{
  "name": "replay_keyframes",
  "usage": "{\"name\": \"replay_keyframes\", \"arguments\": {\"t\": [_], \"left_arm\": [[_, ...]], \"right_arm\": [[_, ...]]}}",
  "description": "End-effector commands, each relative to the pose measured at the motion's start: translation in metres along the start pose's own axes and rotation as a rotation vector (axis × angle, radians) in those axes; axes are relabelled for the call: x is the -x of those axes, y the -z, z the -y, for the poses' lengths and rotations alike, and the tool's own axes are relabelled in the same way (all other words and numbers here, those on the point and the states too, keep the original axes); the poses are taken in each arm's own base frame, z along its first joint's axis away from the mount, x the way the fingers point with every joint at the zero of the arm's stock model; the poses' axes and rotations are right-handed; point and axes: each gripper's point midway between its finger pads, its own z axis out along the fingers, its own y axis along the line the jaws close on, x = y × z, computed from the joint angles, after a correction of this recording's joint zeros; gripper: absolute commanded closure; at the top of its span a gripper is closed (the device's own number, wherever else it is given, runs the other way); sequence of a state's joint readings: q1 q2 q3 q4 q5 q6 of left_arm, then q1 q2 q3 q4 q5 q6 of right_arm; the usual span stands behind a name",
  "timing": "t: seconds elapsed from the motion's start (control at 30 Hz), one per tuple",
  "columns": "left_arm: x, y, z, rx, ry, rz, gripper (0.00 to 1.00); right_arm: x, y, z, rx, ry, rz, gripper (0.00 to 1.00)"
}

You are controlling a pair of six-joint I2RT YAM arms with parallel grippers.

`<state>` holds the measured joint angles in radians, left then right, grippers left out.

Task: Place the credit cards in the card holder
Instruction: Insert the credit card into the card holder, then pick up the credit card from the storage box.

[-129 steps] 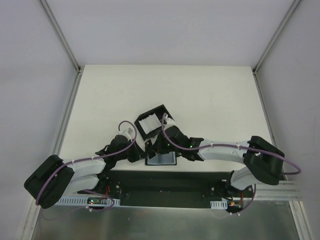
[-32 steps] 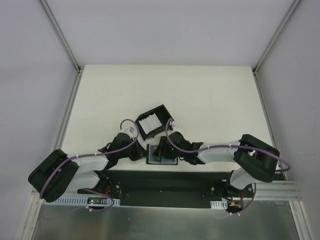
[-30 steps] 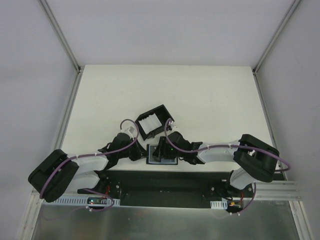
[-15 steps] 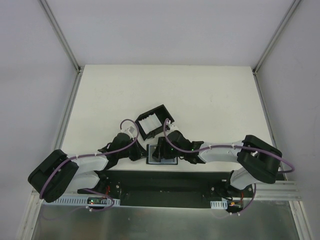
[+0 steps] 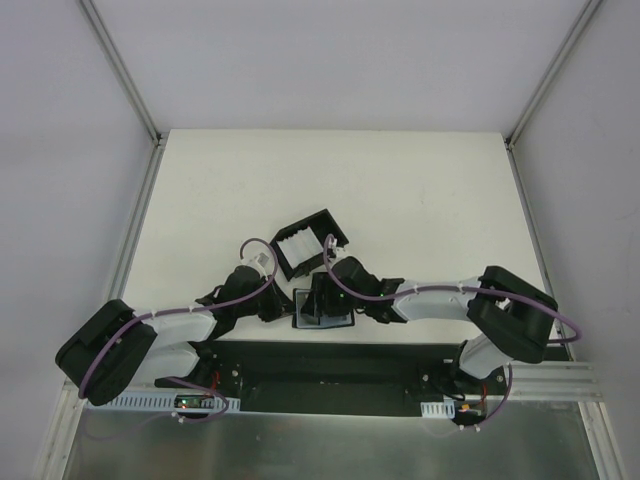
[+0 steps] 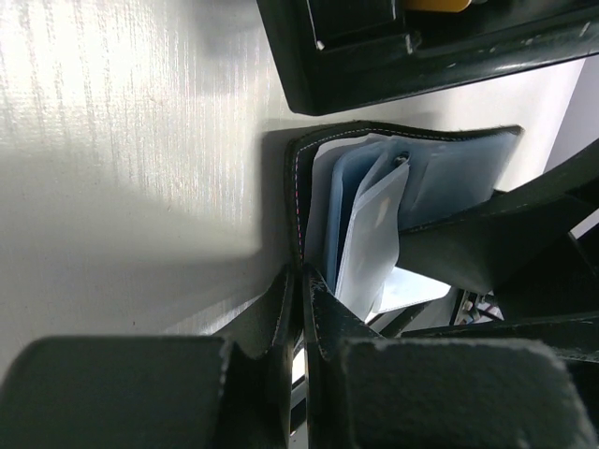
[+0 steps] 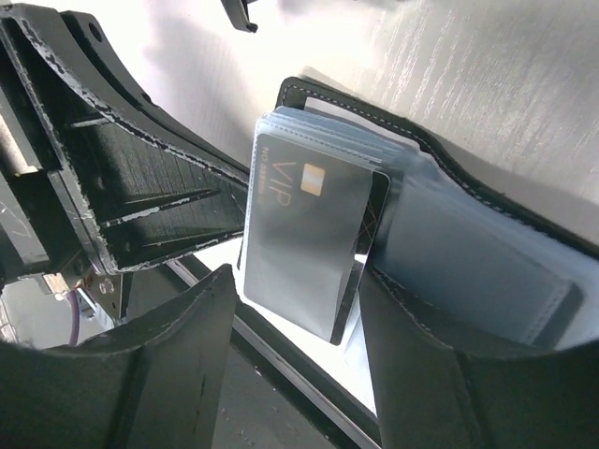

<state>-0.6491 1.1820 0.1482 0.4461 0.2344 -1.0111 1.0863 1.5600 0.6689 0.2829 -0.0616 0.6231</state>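
The left gripper (image 6: 301,313) is pinching the black cover edge of the open card holder (image 6: 440,178). The holder is lying at the near edge of the table (image 5: 400,190), just beside the black tray (image 5: 326,222), and is partly hidden under both grippers in the top view. The right gripper (image 7: 298,281) is standing spread on either side of a grey VIP card (image 7: 314,224) sitting in a clear sleeve (image 7: 271,126), lower end sticking out; whether the pads are touching it is unclear, and the pale cards (image 5: 297,245) lying in the tray are too small to count.

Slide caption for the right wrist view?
Right gripper, jaws apart, over a dark VIP credit card tucked in the open card holder.
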Motion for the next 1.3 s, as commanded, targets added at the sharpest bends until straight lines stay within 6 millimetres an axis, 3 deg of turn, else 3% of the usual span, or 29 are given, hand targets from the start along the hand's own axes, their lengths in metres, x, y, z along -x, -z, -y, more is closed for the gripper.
{"name": "replay_keyframes", "arguments": {"t": [0.0, 0.27, 0.57, 0.87, 1.27], "left_arm": [[-0.022, 0.009, -0.068, 0.252, -0.008, -0.043, 1.00], [-0.018, 0.009, -0.069, 0.276, -0.004, -0.024, 1.00], [-0.014, 0.008, -0.063, 0.269, -0.006, -0.017, 1.00], [-0.002, 0.009, -0.056, 0.285, -0.029, 0.009, 1.00], [0.002, 0.009, -0.060, 0.301, -0.029, 0.008, 1.00]], "right_arm": [[0.031, 0.017, -0.026, 0.091, 0.013, 0.079, 0.42], [0.061, 0.050, -0.012, -0.002, 0.107, 0.123, 0.39], [0.121, 0.072, -0.011, -0.062, 0.210, 0.150, 0.38], [0.173, 0.053, -0.010, -0.139, 0.295, 0.079, 0.36], [0.200, 0.020, 0.033, -0.208, 0.260, 0.001, 0.36]]}}
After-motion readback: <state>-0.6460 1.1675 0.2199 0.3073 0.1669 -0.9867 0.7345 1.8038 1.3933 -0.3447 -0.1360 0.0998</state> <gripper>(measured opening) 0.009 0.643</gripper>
